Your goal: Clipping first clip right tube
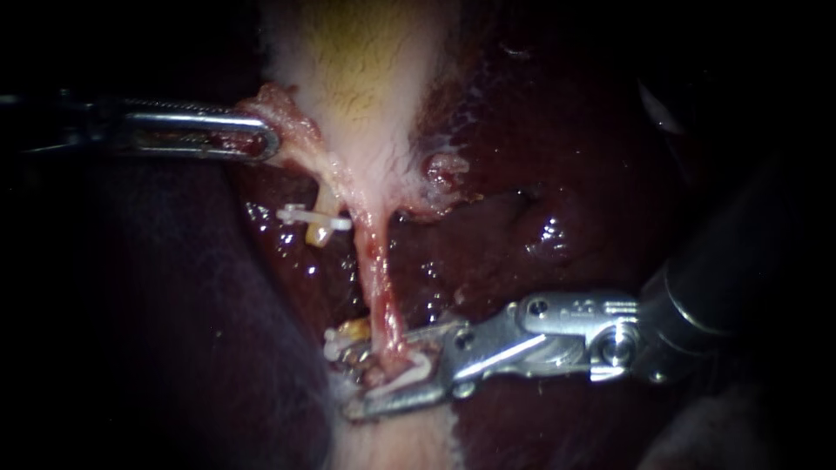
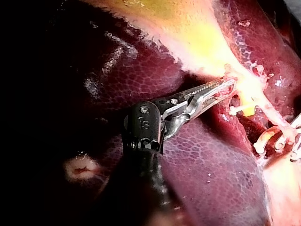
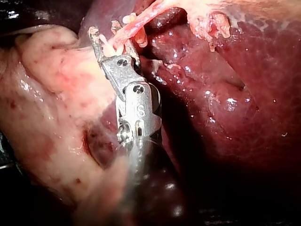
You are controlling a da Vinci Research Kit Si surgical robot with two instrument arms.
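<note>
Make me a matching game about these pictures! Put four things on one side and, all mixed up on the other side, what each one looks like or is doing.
Things:
1. left instrument
2. right instrument
3. gallbladder
4. liver

Descriptions:
a. dark red and shiny
b. holds a white clip around the right tube
c. pale with a yellow patch
d. grips a tissue flap beside the gallbladder

Pairs: 1-d, 2-b, 3-c, 4-a
</note>
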